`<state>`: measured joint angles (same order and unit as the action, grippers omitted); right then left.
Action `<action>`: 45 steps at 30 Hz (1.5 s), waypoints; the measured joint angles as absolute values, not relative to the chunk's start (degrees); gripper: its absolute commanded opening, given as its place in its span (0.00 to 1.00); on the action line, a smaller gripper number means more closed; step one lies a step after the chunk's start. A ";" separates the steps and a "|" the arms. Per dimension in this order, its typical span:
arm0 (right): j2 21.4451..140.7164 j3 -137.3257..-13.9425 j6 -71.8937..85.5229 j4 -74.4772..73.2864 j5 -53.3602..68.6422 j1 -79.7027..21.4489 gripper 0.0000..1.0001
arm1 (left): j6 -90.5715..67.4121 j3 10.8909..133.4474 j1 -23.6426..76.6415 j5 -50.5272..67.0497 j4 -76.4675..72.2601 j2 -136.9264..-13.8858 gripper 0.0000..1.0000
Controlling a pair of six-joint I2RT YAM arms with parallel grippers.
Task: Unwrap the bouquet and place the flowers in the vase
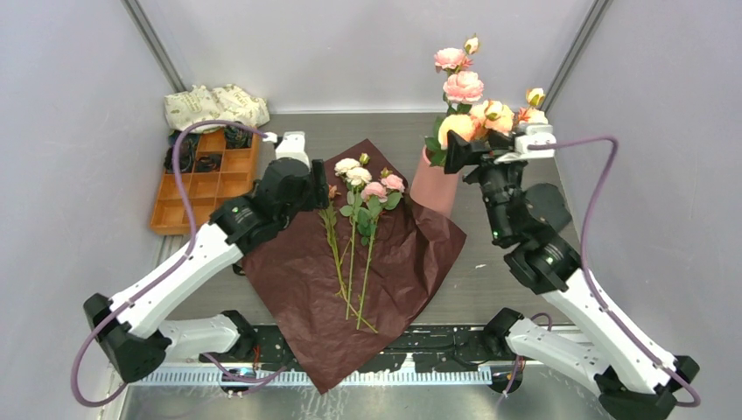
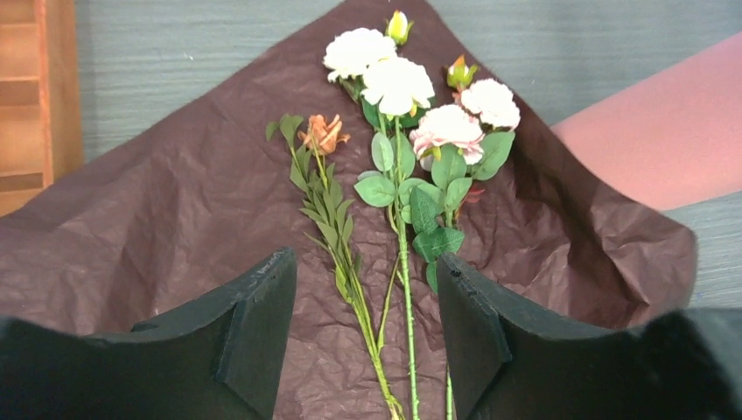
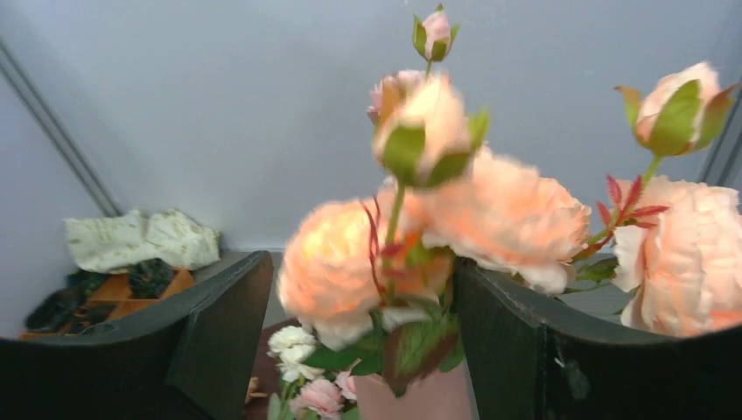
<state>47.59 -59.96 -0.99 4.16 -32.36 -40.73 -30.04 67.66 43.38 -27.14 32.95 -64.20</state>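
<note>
The bouquet lies unwrapped: its dark maroon paper [image 1: 297, 289] [image 2: 157, 219] is spread flat in the middle of the table. On it lie loose flowers [image 1: 360, 179] [image 2: 398, 83], cream and pink heads to the far side, thin green stems [image 2: 404, 289] toward me. My left gripper [image 1: 322, 189] [image 2: 363, 293] hovers open above those stems, which run between its jaws untouched. The salmon-pink vase [image 1: 435, 185] [image 3: 429, 398] stands upright at the paper's right corner and holds pink and peach roses [image 1: 464, 87]. My right gripper [image 1: 452, 154] [image 3: 359, 302] is open at the vase's top, a peach rose [image 3: 346, 262] loose between its jaws.
An orange compartment tray [image 1: 197, 188] [image 2: 35, 96] sits at the back left, with a cream patterned cloth bundle [image 1: 214, 105] [image 3: 140, 238] behind it. Grey walls close in the table on the left, right and far sides.
</note>
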 measured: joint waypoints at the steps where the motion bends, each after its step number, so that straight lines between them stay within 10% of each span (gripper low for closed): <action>1: 46.44 -59.96 -0.14 3.77 -31.83 -40.73 0.84 | -30.17 67.81 43.38 -26.83 33.12 -65.34 0.61; 45: 30.74 -60.16 15.77 -20.71 -24.01 -40.73 0.93 | -40.73 75.11 30.13 -8.34 37.47 -109.40 0.41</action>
<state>30.74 -60.16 15.77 -20.71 -24.01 -40.73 -40.73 75.11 30.13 -8.34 37.47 -109.40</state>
